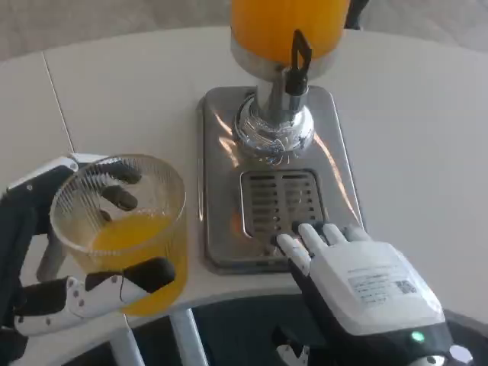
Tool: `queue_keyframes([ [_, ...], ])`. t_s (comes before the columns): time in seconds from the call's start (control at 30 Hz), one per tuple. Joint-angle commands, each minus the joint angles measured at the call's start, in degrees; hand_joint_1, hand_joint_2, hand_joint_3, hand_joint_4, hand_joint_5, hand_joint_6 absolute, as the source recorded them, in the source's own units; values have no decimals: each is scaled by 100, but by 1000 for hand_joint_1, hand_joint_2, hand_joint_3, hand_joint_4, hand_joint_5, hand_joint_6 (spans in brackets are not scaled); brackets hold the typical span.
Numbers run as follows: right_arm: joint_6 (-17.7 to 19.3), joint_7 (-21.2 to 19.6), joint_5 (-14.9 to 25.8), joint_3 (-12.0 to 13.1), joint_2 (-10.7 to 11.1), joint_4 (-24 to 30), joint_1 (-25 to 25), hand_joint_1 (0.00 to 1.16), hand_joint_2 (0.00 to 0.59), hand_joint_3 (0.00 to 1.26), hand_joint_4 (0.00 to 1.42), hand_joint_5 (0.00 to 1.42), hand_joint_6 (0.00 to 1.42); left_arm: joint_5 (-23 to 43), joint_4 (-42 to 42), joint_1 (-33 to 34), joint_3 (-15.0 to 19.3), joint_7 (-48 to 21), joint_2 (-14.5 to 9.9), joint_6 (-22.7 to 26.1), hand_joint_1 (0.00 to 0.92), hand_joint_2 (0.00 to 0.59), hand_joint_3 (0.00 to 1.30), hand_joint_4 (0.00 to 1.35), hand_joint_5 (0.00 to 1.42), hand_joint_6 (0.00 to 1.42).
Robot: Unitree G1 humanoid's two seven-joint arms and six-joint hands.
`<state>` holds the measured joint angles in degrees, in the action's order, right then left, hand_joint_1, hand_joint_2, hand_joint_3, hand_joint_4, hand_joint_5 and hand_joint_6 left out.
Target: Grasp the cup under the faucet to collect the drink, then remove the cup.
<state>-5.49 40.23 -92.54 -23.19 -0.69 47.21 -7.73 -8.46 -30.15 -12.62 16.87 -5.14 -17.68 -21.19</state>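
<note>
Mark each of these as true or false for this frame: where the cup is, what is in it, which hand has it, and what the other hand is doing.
1. The left hand holds the ribbed glass cup. True.
2. The cup is empty. False: it holds orange juice in its lower part.
3. The cup stands on the drip grate under the faucet. False: it is off the steel base, to its left, over the white table.
4. The right hand holds nothing, fingertips at the grate's near edge. True.
5. The dispenser tank contains orange liquid. True.
</note>
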Motion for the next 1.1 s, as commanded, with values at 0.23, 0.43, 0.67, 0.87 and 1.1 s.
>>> queue_keyframes([
  [0.23, -91, -24, -89, -243, -400, 137, -137, 685, 435, 64, 0, 0, 0, 9, 18, 123, -73, -72, -24, -246, 634, 0, 931, 1146, 1324, 1424],
  [0.43, -111, -19, -119, -252, -425, 161, -133, 689, 438, 64, 0, 0, 0, 28, 24, 135, -62, -103, -25, -250, 634, 0, 932, 1146, 1324, 1424],
  [0.67, -129, -43, -39, -188, -387, 140, -83, 694, 440, 64, 0, 0, 0, 60, 23, 107, -10, -117, -39, -280, 635, 0, 933, 1146, 1324, 1424],
  [0.87, -146, -42, -8, -168, -376, 158, -90, 698, 440, 64, 0, 0, 0, 77, -8, 82, 14, -138, -35, -287, 635, 0, 933, 1146, 1324, 1424],
  [1.1, -141, -37, 37, -151, -348, 206, -111, 701, 441, 64, 0, 0, 0, 74, -56, 23, 24, -157, -14, -304, 635, 0, 933, 1146, 1324, 1424],
])
